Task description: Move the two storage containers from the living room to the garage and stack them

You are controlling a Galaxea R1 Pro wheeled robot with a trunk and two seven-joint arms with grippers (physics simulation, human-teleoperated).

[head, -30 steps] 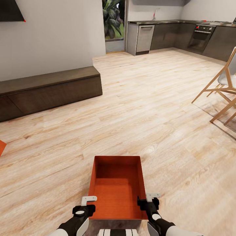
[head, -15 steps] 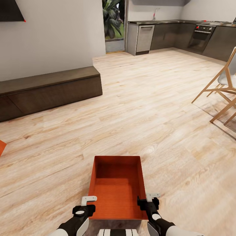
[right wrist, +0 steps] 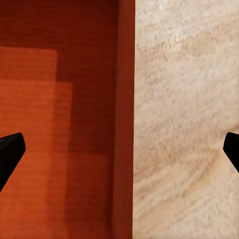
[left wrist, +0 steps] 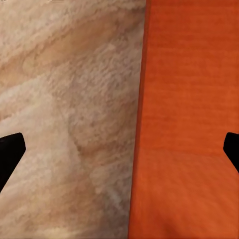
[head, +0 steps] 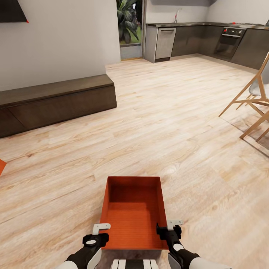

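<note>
One orange-red open-top storage container (head: 133,213) rests on the pale wood-plank living room floor (head: 168,123), right in front of me. My left gripper (head: 101,232) is open and straddles its left wall near the closest corner. That wall's rim (left wrist: 142,124) runs between the spread black fingertips (left wrist: 10,154). On the other side, my right gripper (head: 168,228) is open astride the right wall (right wrist: 124,124). A corner of the second orange-red container (head: 2,166) peeks in at the head view's left edge.
A long dark low bench (head: 56,101) lines the white wall at left, under a black TV corner (head: 11,11). Wooden chair legs (head: 254,108) stand at right. Dark kitchen cabinets (head: 194,37) and a doorway with plants (head: 130,26) lie far ahead.
The whole head view has shifted very slightly, so the camera moved a little. Both grippers keep their places at the container's side walls.
</note>
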